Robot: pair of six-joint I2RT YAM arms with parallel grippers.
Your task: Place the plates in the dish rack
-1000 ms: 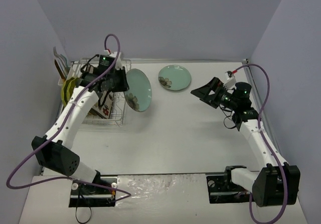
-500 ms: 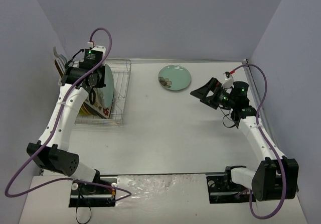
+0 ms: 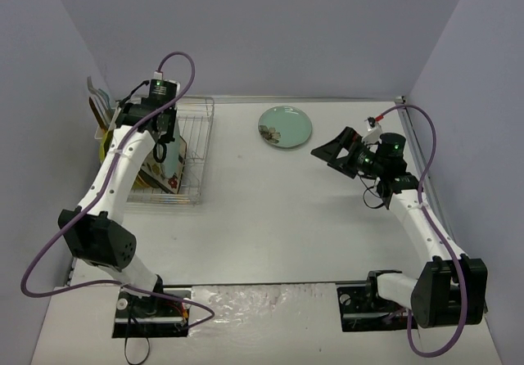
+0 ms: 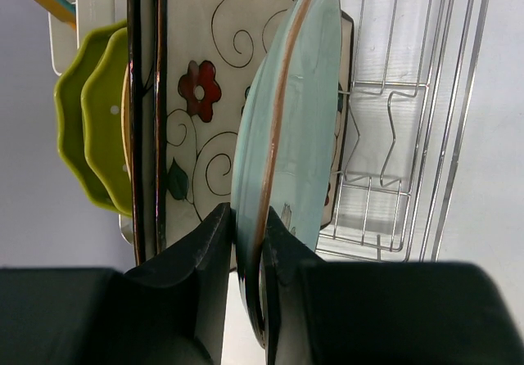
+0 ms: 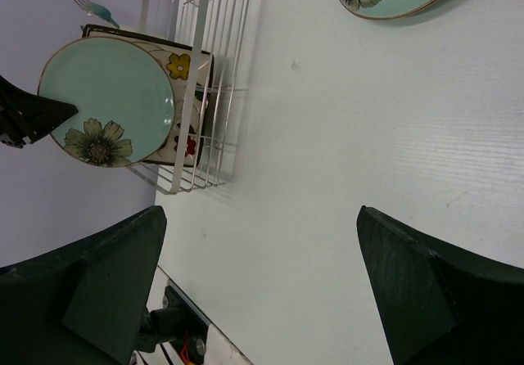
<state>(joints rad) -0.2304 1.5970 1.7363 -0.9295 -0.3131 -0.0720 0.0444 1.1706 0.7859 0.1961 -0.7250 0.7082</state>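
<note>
The left end effector [image 4: 246, 232] is pinched tight on the rim of a pale teal round plate [image 4: 291, 111], standing on edge in the silver wire dish rack [image 4: 426, 177] beside a square flowery plate [image 4: 196, 111]. It should slide straight down between prongs [image 4: 385, 156], then let go softly. The right end effector [image 5: 262, 259] hangs wide apart, holding nothing.

We look down from behind the arms; both wrist views share the dish rack [image 4: 393, 177], left close, right far.
</note>
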